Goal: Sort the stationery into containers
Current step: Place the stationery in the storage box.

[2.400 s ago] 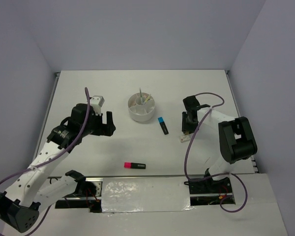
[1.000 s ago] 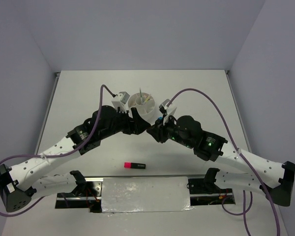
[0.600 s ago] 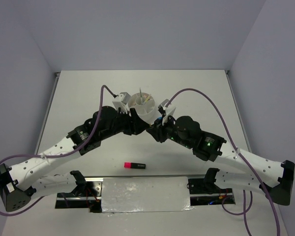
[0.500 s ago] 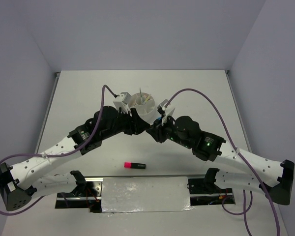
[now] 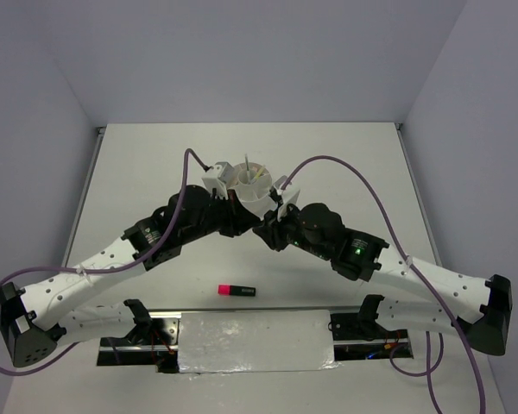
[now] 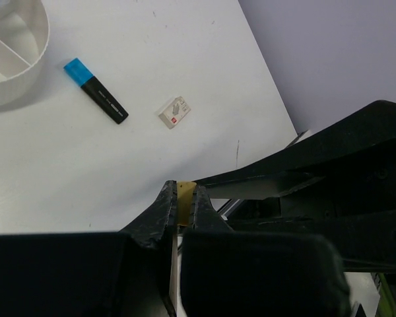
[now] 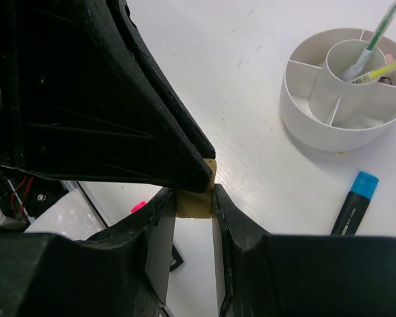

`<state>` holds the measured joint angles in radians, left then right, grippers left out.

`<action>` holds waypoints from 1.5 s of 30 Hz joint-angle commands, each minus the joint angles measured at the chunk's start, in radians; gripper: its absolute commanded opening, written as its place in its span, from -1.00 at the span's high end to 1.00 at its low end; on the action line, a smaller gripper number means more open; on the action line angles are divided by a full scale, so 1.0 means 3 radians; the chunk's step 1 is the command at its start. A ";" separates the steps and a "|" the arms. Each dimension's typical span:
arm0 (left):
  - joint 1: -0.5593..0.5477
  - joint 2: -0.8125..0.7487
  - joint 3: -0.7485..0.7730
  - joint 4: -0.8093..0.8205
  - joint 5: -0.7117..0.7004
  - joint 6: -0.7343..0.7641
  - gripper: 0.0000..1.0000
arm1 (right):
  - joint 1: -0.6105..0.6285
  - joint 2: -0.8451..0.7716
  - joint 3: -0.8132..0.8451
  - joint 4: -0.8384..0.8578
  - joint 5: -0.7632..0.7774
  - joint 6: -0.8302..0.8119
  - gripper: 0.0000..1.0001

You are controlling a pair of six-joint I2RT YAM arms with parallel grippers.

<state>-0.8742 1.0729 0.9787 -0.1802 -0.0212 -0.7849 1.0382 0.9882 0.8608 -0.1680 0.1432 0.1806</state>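
A small tan eraser [image 7: 195,200] hangs above the table, clamped from both sides. My right gripper [image 7: 195,197] is shut on its lower part. My left gripper [image 6: 186,193] is shut on its upper edge, where the eraser [image 6: 186,195] shows as a thin tan strip between the fingertips. From above, the left gripper [image 5: 247,222] and right gripper [image 5: 266,231] meet tip to tip just in front of the white round container [image 5: 249,185]. That container [image 7: 343,125] holds a thin pen and a yellow stick in its centre tube.
A blue-and-black highlighter [image 6: 96,100] lies near the container [image 6: 28,71], with a small white piece [image 6: 175,112] beside it. A pink-and-black highlighter [image 5: 236,291] lies near the table's front edge. Both arms and their purple cables span the middle of the table.
My left gripper has closed onto the tan eraser that my right gripper holds. Both arms have moved a long way toward the container.
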 commanded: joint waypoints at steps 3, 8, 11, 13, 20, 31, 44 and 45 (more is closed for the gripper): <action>-0.0031 -0.0033 0.0174 0.0074 0.0086 0.0049 1.00 | 0.0011 -0.0027 0.0004 0.0422 0.0105 -0.0004 0.23; -0.0031 -0.0053 0.0276 -0.0094 -0.0179 0.0187 1.00 | -0.0019 -0.0108 -0.0077 0.0402 0.0264 0.0068 -0.59; -0.0021 -0.0002 0.0434 -0.0329 -0.0507 0.0310 1.00 | -0.0086 -0.0164 -0.0128 0.0305 0.0310 0.0109 -0.63; 0.0009 0.0090 0.0557 -0.0477 -0.0655 0.0386 1.00 | -0.0127 -0.0216 -0.0200 0.0279 0.0335 0.0134 -0.65; 0.0580 0.0493 0.0874 -0.0769 -0.0957 0.0586 1.00 | -0.0280 -0.0614 -0.0394 0.0065 0.0519 0.0195 -0.66; 0.1328 0.1372 0.1155 0.0059 -0.0554 0.1312 1.00 | -0.0311 -0.1131 -0.0435 -0.0319 0.0530 0.0237 -0.66; 0.1538 0.2207 0.1580 0.0156 -0.0144 0.1267 1.00 | -0.0311 -0.1407 -0.0303 -0.0539 0.0596 0.0175 -0.66; 0.1538 0.2247 0.1570 0.0186 -0.0104 0.1251 1.00 | -0.0311 -0.1402 -0.0292 -0.0554 0.0591 0.0175 -0.66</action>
<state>-0.4156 1.7248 1.4265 -0.1925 -0.1062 -0.4164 0.9485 0.5758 0.7330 -0.3267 0.3012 0.2443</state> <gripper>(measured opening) 0.090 0.828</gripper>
